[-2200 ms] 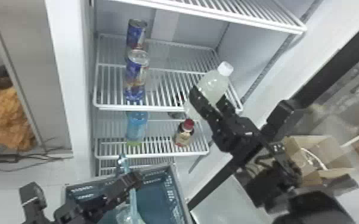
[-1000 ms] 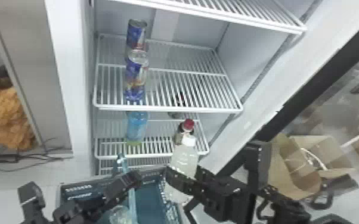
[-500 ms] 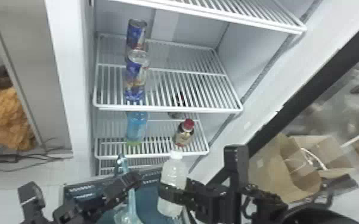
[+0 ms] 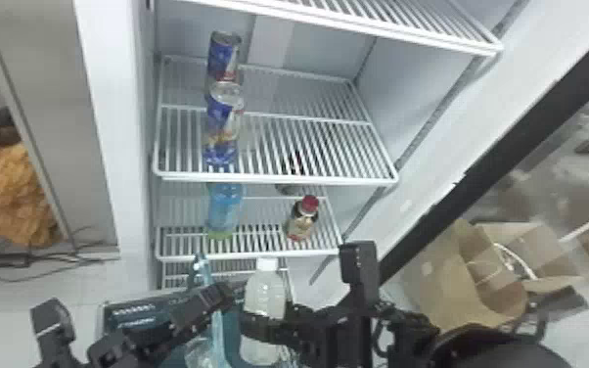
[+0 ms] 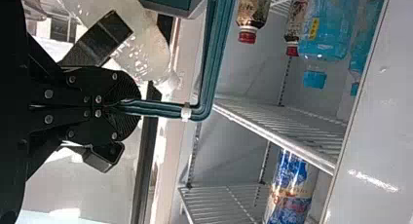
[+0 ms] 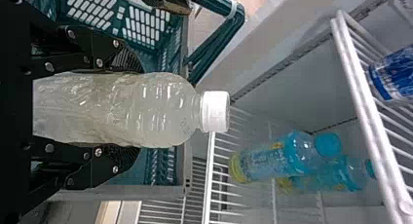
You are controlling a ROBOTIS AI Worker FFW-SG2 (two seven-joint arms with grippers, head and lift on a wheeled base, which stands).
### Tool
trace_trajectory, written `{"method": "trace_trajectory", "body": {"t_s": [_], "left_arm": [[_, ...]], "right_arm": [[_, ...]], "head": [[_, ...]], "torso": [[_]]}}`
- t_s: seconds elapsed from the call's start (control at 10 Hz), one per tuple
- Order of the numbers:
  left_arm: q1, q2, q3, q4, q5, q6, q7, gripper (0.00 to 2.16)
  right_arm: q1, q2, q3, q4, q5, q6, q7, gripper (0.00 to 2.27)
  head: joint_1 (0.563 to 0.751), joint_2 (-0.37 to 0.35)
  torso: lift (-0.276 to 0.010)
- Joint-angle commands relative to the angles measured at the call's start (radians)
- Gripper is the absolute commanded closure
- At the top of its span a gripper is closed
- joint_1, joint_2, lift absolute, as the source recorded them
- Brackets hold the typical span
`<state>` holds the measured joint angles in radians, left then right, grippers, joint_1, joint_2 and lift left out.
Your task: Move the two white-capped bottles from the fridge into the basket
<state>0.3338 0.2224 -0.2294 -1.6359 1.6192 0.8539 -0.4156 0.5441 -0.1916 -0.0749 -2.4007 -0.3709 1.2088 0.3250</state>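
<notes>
A white-capped bottle [image 4: 265,293] stands nearly upright over the basket [image 4: 137,306], with my right gripper [image 4: 261,329] shut around its body. In the right wrist view the bottle [image 6: 160,109] sits between both pads of the right gripper [image 6: 131,109], its cap pointing away. My left gripper [image 4: 217,299] is closed on the basket's teal handle; in the left wrist view the left gripper [image 5: 119,106] pinches that handle [image 5: 160,109]. Inside the basket, beside the handle, a clear plastic bottle shape [image 4: 198,353] is partly visible, its cap hidden.
The fridge shelves [image 4: 279,180] rise behind the basket, holding blue cans [image 4: 222,122], a blue bottle [image 4: 225,208] and a red-capped bottle [image 4: 303,218]. The open fridge door's dark edge [image 4: 504,147] runs along the right, with a cardboard box [image 4: 447,279] beyond it.
My right gripper has carried the white-capped bottle down and left, from the middle shelf area to over the basket. The left gripper has kept its place at the handle.
</notes>
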Motion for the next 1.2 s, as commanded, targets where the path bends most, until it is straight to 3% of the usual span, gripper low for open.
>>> {"method": "trace_trajectory", "body": {"t_s": [0.0,0.6,1.1], "left_arm": [[0.002,0.0,0.0,0.0,0.0,0.0,0.0,1.18],[0.002,-0.002,0.0,0.0,0.0,-0.002,0.0,1.18],[0.01,-0.005,0.008,0.0,0.004,-0.005,0.0,1.18]], "right_arm": [[-0.024,-0.003,0.009,0.043,0.002,-0.011,0.003,0.73],[-0.036,-0.006,0.011,0.056,0.01,-0.055,0.016,0.5],[-0.021,0.024,-0.039,0.011,0.114,-0.325,0.017,0.51]], "head": [[0.695,-0.34],[0.695,-0.329],[0.695,-0.346]], "torso": [[0.0],[0.0],[0.0]]}}
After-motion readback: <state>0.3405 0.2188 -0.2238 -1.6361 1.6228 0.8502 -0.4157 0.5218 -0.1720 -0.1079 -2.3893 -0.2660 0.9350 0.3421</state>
